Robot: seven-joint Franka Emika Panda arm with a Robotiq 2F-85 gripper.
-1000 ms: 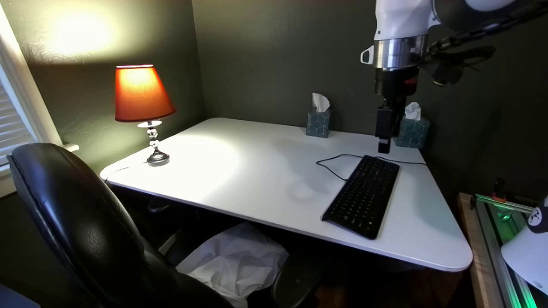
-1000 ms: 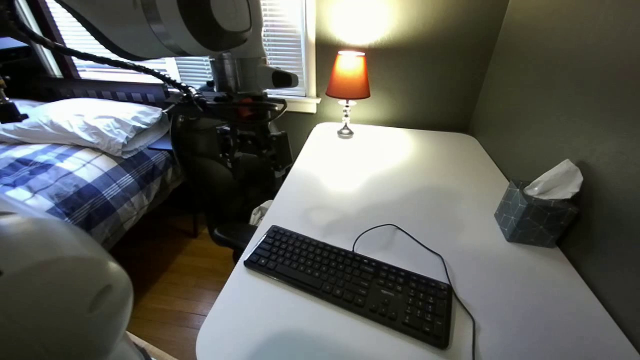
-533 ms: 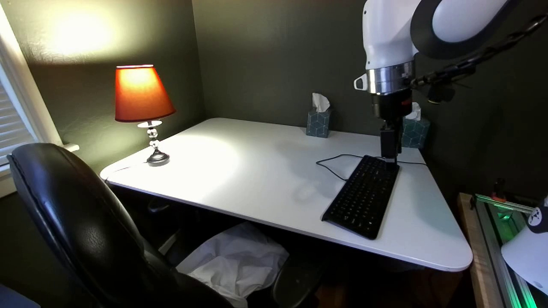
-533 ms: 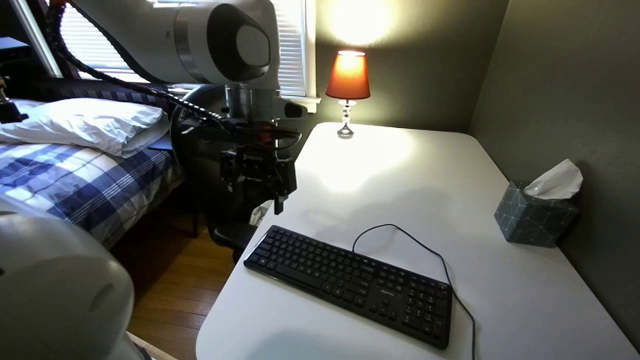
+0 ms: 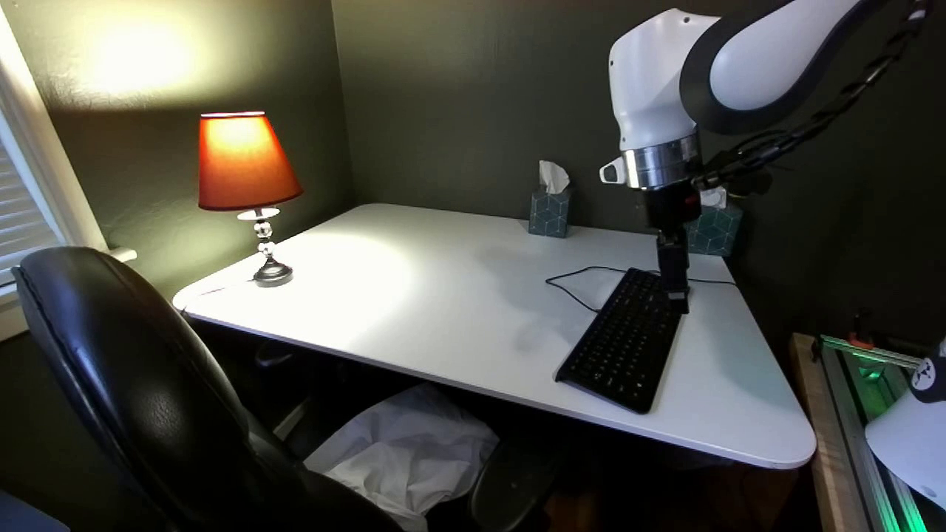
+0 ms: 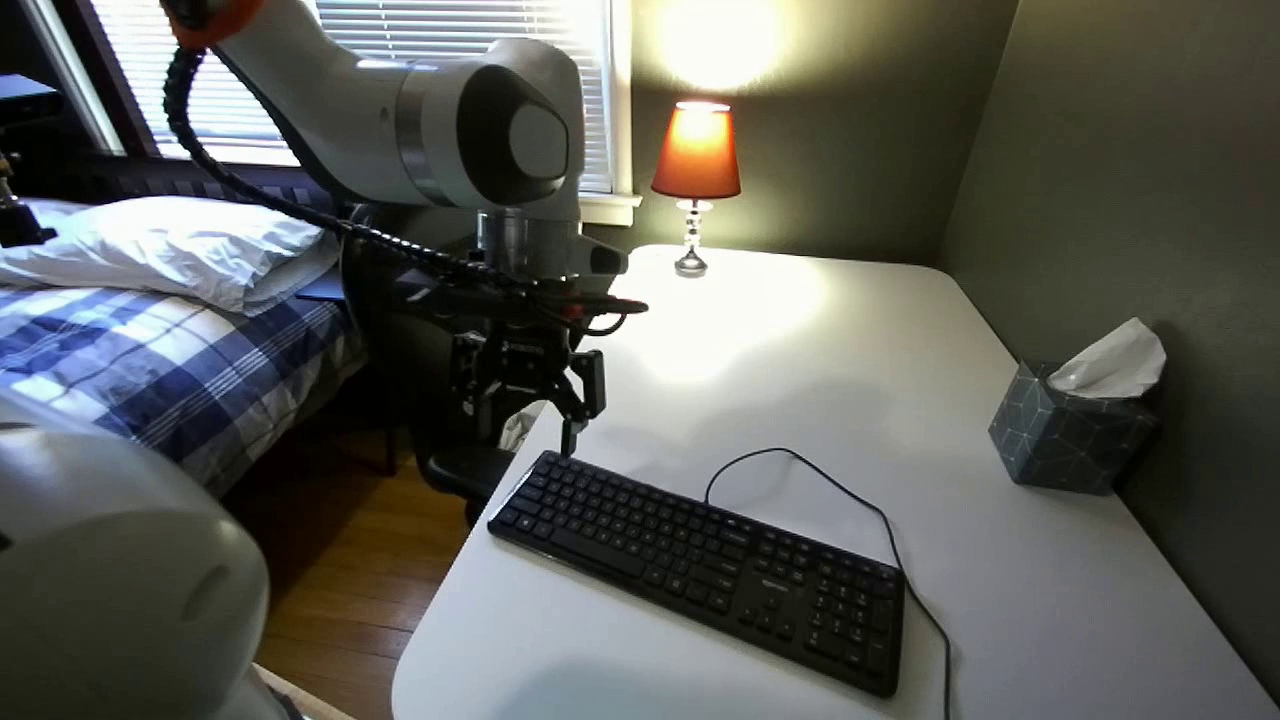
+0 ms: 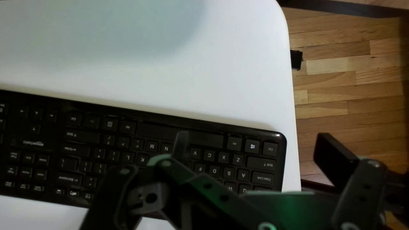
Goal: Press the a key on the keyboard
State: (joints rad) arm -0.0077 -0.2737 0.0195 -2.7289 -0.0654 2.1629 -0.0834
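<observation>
Lying below the hand (image 6: 526,427): keyboard (image 6: 698,570).

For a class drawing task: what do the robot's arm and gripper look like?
The arm has rounded white segments, a dark joint ring, a silver collar and an orange part. A thick black cable runs alongside. The gripper is black, with two jointed fingers.

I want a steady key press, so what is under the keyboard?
The keyboard lies on the white desk; anything beneath its body is covered and can't be seen.

Orange lamp (image 5: 248,162), two tissue boxes (image 5: 549,215) — black chair (image 5: 148,399) beside the desk (image 5: 451,303).
</observation>
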